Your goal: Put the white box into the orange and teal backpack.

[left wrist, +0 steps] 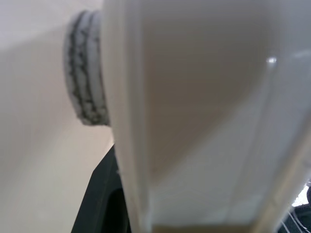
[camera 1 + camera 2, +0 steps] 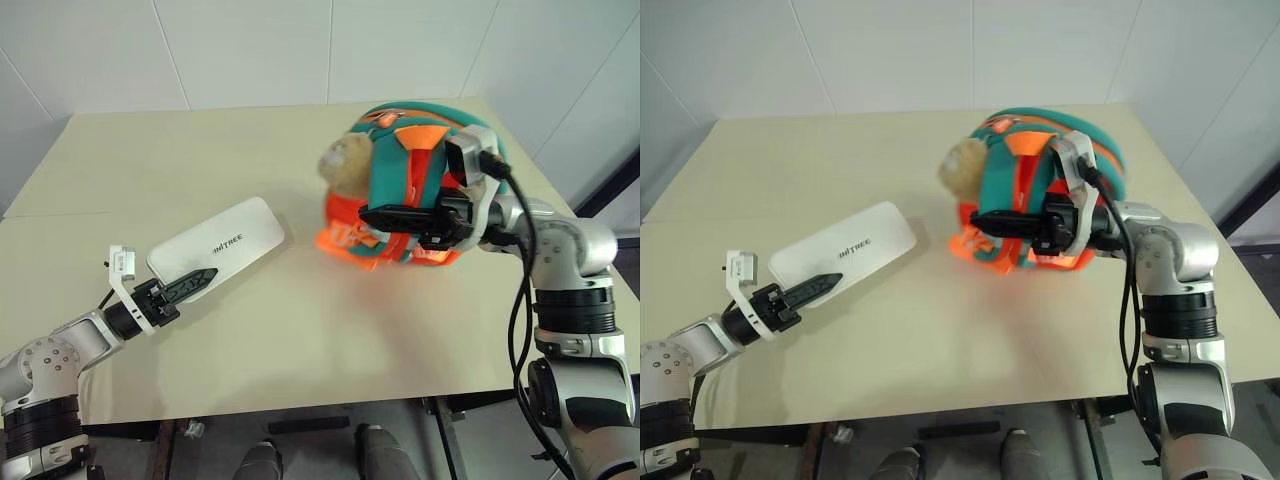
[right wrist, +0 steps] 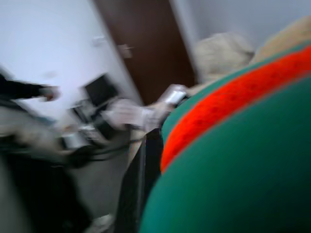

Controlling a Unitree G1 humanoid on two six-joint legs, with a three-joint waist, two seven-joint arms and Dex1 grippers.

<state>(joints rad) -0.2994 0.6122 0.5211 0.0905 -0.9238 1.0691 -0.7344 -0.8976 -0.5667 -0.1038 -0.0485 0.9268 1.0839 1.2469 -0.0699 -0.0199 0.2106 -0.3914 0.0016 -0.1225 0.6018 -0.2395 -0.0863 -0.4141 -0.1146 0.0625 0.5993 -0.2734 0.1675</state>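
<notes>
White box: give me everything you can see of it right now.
The white box is a flat, smooth, hard-looking white case with rounded corners and small dark lettering on its top face. It is a little above the left part of the tan table, held slantwise, well apart from the orange and teal backpack. The left tool is shut on its near end, black fingers over the top face.
</notes>
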